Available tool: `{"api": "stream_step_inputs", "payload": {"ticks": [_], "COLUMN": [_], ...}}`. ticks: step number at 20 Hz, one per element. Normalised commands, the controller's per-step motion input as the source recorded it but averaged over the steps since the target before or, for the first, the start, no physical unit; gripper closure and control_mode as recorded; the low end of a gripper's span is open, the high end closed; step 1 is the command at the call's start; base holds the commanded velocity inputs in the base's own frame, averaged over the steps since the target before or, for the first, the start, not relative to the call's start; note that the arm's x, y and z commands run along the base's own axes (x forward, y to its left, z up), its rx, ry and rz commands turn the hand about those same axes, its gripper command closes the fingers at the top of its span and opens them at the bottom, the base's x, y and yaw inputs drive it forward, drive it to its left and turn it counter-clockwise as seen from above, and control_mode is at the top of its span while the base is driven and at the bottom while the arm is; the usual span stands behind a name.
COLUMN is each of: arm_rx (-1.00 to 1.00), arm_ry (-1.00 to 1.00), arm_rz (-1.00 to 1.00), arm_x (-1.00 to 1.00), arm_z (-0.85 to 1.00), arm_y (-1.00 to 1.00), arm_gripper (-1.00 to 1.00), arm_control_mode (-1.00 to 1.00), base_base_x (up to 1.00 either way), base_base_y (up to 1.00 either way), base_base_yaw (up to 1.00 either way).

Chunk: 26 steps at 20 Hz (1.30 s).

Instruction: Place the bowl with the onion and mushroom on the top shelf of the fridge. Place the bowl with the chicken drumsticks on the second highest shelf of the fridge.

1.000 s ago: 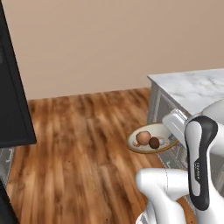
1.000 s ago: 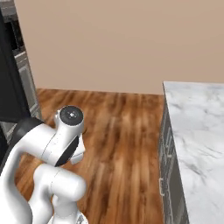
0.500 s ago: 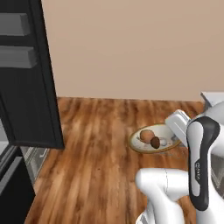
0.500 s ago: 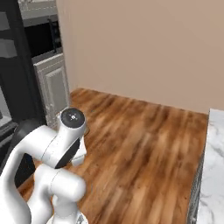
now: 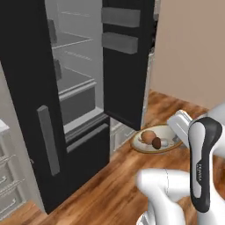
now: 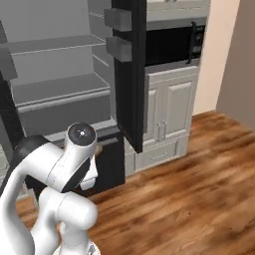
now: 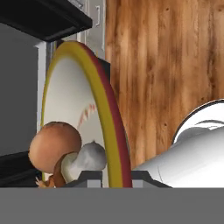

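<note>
bowl (image 5: 157,139): cream inside with a yellow and red rim, carried in the air above the wood floor (image 5: 110,193), in front of the open fridge (image 5: 66,110), level with its lower part
gripper (image 7: 114,175): jaws closed on the bowl's rim
bowl contents: onion (image 5: 148,136) and mushroom (image 5: 156,142), touching, sitting together in the middle
step in hand: carrying this bowl to the fridge, judged from its place in front of the open doors
doing it well: keep the bowl level so nothing rolls out, raise it well up, and clear the door bins (image 5: 121,43) on the way in
top shelf of the fridge (image 5: 72,40): grey, high in the interior, looks bare
</note>
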Motion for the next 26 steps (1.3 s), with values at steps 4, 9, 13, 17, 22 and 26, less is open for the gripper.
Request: {"api": "stream_step_inputs", "payload": {"ticks": [4,9,13,17,22,26], "arm_rx": [0.0,0.0,0.0,0.0,0.0,0.0], "arm_ry": [0.0,0.0,0.0,0.0,0.0,0.0], "arm_rz": [0.0,0.0,0.0,0.0,0.0,0.0], "arm_x": [0.0,0.0,0.0,0.0,0.0,0.0], "arm_z": [0.0,0.0,0.0,0.0,0.0,0.0], "arm_y": [0.0,0.0,0.0,0.0,0.0,0.0], "arm_gripper": [1.0,1.0,1.0,1.0,1.0,1.0], "arm_control_mode": [1.0,1.0,1.0,1.0,1.0,1.0], "base_base_x": [0.2,0.5,0.25,0.31,0.43,0.69], "base_base_y": [-0.66,-0.98,-0.23,-0.13,-0.22,-0.17], "base_base_yaw": [0.78,0.51,0.4,0.55,0.44,0.09]}}
